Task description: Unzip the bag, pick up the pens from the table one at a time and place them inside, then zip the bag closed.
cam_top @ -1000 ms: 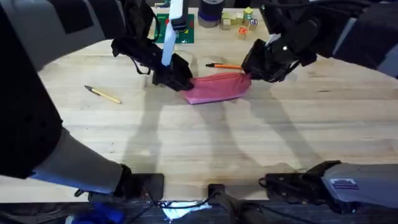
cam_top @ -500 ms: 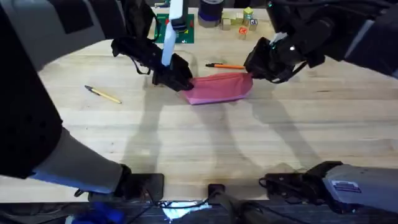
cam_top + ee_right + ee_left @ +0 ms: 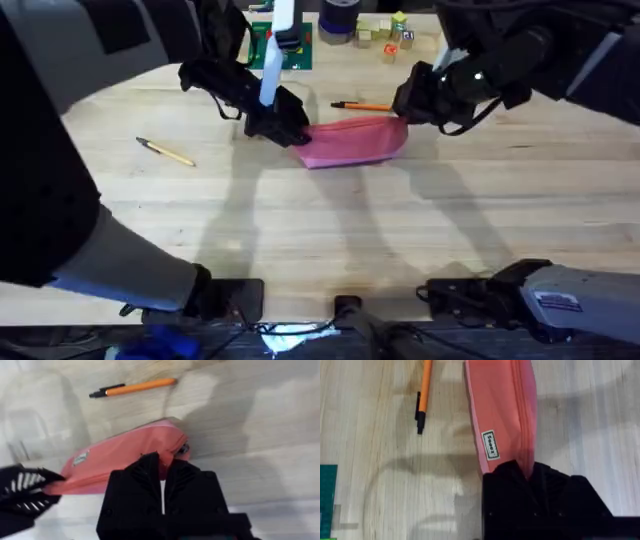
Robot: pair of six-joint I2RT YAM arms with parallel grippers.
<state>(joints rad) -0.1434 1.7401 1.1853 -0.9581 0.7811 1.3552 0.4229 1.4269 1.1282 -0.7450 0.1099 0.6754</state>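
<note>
The bag (image 3: 352, 141) lies toward the far middle of the counter (image 3: 330, 230), long axis left to right, zipper apparently not yet opened; both pens wait outside, the orange pen (image 3: 362, 106) just beyond it and the tan pen (image 3: 166, 151) well to its left. The left gripper (image 3: 287, 128) is clenched on the bag's left end, while the right gripper (image 3: 408, 103) pinches the right end by the zipper pull (image 3: 183, 450), its fingers closed on the fabric.

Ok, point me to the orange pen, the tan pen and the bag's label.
orange pen (image 3: 424, 387), left wrist view, mid barrel.
tan pen (image 3: 166, 152), overhead view, middle of shaft.
bag's label (image 3: 491, 445), left wrist view, centre of white tag.
</note>
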